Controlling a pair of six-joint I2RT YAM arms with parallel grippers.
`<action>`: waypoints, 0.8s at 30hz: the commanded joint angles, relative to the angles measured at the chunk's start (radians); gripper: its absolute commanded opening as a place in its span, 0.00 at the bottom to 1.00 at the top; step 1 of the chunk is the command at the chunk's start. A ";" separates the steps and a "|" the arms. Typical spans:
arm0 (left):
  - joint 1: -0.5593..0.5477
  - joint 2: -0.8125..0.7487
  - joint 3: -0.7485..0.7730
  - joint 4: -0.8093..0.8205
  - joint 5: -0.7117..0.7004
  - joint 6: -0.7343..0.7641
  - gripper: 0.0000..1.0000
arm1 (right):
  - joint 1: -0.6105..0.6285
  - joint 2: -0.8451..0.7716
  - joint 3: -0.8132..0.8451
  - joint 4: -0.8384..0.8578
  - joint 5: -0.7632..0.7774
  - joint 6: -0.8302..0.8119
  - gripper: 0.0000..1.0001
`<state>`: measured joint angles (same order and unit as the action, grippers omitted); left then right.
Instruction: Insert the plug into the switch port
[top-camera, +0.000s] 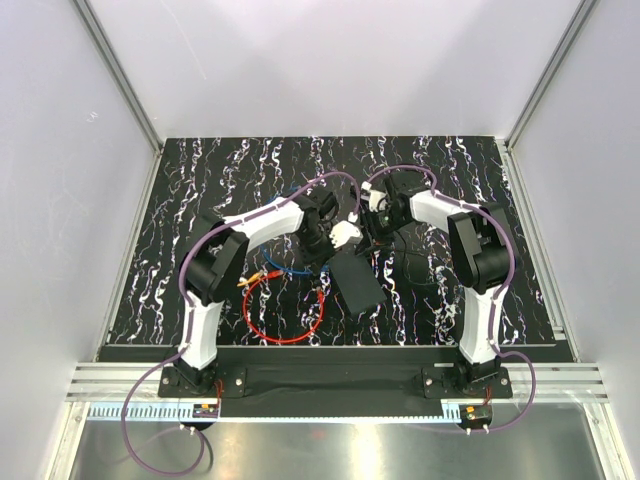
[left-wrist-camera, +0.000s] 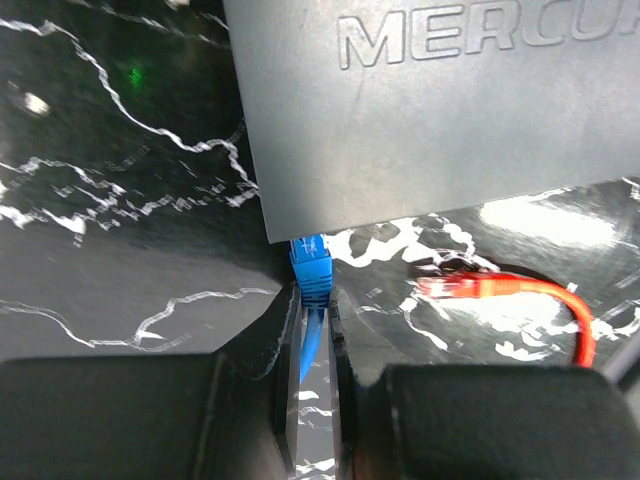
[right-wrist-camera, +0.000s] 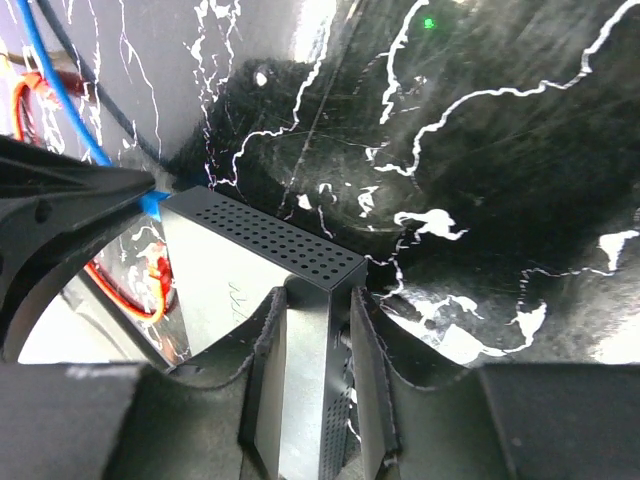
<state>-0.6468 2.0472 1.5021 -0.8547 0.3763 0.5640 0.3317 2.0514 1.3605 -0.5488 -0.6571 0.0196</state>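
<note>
Left gripper (left-wrist-camera: 312, 318): jaws narrow, pinched on the blue plug (left-wrist-camera: 310, 262) at its boot. The cord runs back between the fingers toward the wrist. The plug's long axis lies in line with the fingers, nose pointing straight ahead.

Switch (left-wrist-camera: 430, 130): tilted up off the table (left-wrist-camera: 120, 250), top face up, lettering visible. In the left wrist view the plug's nose meets the switch's edge close to one corner and disappears under the top lip. The port itself is hidden by that lip. Cannot tell whether the nose has entered it or only butts the edge.

Right gripper (right-wrist-camera: 315, 312): jaws closing across a narrow end of the switch (right-wrist-camera: 260, 245), one finger on each face, bracing it. In that view the plug (right-wrist-camera: 150, 203) touches the switch's left corner, with the left gripper (right-wrist-camera: 60, 200) behind it.

Top view: both grippers work the far end of the switch (top-camera: 358, 282), the left gripper (top-camera: 322, 238) from the far left, the right gripper (top-camera: 380, 222) from the far right. The left is the arm carrying the plug and the nearer to the port.

Judgement: the move ahead is a straight push along the plug's own axis into the edge, with the right arm taking the reaction. The plug sits near the corner, so a small sideways error would put it on the housing.

A red plug (left-wrist-camera: 452, 288) lies loose on the table just right of the blue one, apart from the switch.
</note>
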 joint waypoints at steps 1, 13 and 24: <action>-0.037 -0.005 0.107 0.060 0.092 -0.052 0.00 | 0.079 0.003 -0.020 -0.008 0.071 -0.007 0.35; -0.043 0.047 0.090 0.189 0.093 -0.105 0.00 | 0.099 0.046 -0.031 0.004 0.013 0.017 0.31; -0.042 -0.025 0.164 0.236 0.107 -0.159 0.00 | 0.127 0.033 -0.041 0.010 0.073 -0.001 0.29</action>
<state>-0.6556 2.0865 1.5654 -0.9401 0.3599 0.4351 0.3649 2.0380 1.3605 -0.5484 -0.6098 0.0235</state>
